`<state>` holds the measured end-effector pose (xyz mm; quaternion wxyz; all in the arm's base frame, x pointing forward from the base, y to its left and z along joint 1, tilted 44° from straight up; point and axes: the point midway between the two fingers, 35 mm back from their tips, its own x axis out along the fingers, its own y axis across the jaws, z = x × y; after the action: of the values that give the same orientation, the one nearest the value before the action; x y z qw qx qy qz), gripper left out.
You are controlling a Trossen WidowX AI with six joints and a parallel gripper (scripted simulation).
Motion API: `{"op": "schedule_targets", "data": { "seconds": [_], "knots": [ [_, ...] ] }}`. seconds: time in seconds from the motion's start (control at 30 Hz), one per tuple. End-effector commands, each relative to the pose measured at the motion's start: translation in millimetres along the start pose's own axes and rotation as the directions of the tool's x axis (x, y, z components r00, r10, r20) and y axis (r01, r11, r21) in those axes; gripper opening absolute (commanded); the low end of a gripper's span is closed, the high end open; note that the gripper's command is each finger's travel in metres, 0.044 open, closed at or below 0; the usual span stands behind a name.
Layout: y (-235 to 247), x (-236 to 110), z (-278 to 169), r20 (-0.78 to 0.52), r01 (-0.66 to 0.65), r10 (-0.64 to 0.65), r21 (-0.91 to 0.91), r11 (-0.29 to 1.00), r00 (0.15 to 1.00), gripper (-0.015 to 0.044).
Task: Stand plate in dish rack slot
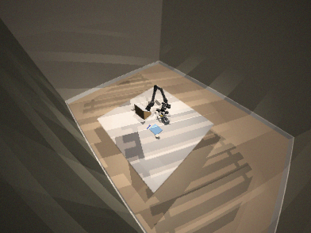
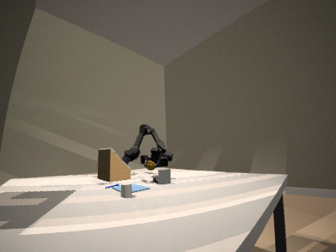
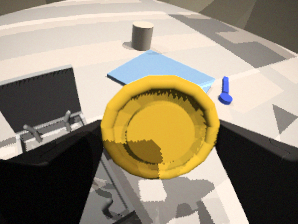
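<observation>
My gripper is shut on the yellow plate, gripping it by its rim at both sides. The plate is off the table and faces the wrist camera, nearly upright. The dish rack stands on the table just below and to the left in the wrist view, with its grey end panel and thin metal rails showing. The plate is above the rack and not between the rails.
A brown wedge block stands beside the arm. A light blue mat, a grey cylinder and a small blue stick lie in front of the rack on the white table.
</observation>
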<state>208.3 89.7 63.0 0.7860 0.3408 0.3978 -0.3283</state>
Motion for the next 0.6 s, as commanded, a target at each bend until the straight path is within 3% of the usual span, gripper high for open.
{"op": "schedule_targets", "data": {
  "seconds": [0.0,0.57],
  "knots": [
    [3,-3,-1,0.056,-0.070,0.071,-0.017,0.997,0.996,0.0000],
    [15,-23,-14,0.229,-0.352,0.364,-0.093,0.931,0.903,0.0000]
  ]
}}
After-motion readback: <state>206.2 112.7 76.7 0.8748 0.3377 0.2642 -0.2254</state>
